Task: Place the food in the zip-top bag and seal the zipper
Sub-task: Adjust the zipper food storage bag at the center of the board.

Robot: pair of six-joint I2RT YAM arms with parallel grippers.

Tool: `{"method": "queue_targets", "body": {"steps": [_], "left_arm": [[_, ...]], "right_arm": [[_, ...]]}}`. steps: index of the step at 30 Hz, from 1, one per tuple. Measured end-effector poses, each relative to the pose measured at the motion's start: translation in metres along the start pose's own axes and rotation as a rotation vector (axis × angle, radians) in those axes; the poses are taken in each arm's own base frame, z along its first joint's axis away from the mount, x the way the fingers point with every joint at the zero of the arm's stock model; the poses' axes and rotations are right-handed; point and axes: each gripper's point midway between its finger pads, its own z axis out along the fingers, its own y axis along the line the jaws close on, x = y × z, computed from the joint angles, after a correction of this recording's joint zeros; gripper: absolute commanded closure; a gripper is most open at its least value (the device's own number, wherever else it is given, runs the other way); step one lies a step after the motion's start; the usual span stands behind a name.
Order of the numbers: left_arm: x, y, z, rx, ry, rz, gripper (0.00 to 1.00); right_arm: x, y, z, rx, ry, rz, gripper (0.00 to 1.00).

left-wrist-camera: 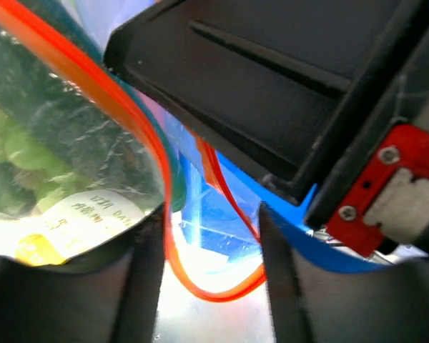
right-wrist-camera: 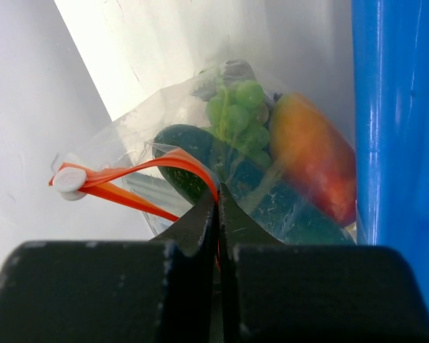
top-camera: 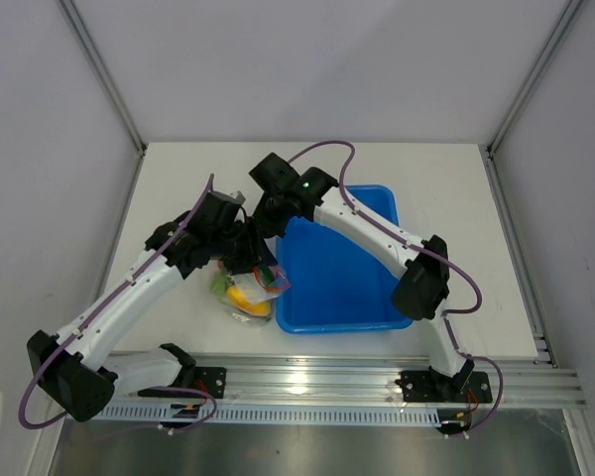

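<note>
The zip-top bag (top-camera: 246, 299) lies left of the blue tub with the food inside. Green grapes (right-wrist-camera: 237, 113), an orange-red fruit (right-wrist-camera: 316, 158) and a long dark green vegetable (right-wrist-camera: 193, 166) show through the plastic. My right gripper (right-wrist-camera: 218, 199) is shut on the zipper (right-wrist-camera: 139, 170), pinching the orange strip near its middle. A white slider tab (right-wrist-camera: 70, 180) sits at the strip's left end. My left gripper (left-wrist-camera: 210, 236) is open, and a loop of the zipper (left-wrist-camera: 214, 293) hangs between its fingers (left-wrist-camera: 139, 286). Both grippers meet over the bag (top-camera: 256, 256).
The blue tub (top-camera: 342, 283) stands just right of the bag, and its wall (right-wrist-camera: 397, 143) is close beside my right gripper. The right arm's dark link (left-wrist-camera: 272, 93) fills the upper left wrist view. White table (top-camera: 178, 198) surrounds them.
</note>
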Motion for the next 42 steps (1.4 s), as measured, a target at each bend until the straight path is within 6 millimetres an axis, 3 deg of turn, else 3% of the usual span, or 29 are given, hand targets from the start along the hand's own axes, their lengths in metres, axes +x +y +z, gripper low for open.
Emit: {"method": "queue_targets", "body": {"steps": [4, 8, 12, 19, 27, 29, 34, 42], "left_arm": [[-0.001, 0.002, 0.0, -0.017, -0.003, -0.006, 0.72], [-0.003, 0.0, 0.001, -0.023, -0.001, -0.006, 0.99], [-0.003, 0.0, 0.001, -0.031, 0.008, 0.003, 1.0], [-0.001, 0.003, -0.001, -0.042, 0.016, 0.029, 0.99], [0.002, 0.002, -0.013, 0.009, 0.016, 0.184, 0.99], [0.007, 0.002, -0.015, 0.029, 0.032, 0.232, 1.0], [0.015, 0.008, -0.018, 0.047, 0.069, 0.338, 1.0], [0.03, 0.01, -0.043, 0.131, 0.078, 0.487, 1.0]], "right_arm": [[-0.001, -0.001, 0.0, 0.004, -0.006, -0.001, 1.0], [-0.001, -0.001, 0.0, 0.007, -0.01, -0.002, 1.0], [-0.001, -0.001, 0.0, 0.009, -0.014, -0.003, 0.93], [0.0, -0.001, -0.001, 0.003, -0.007, -0.034, 0.64], [-0.009, 0.0, -0.003, -0.067, 0.016, -0.178, 0.51], [-0.015, -0.002, -0.007, -0.099, 0.025, -0.236, 0.43], [-0.035, -0.005, -0.026, -0.183, 0.002, -0.387, 0.22], [-0.052, 0.01, -0.083, -0.438, 0.007, -0.609, 0.2]]}}
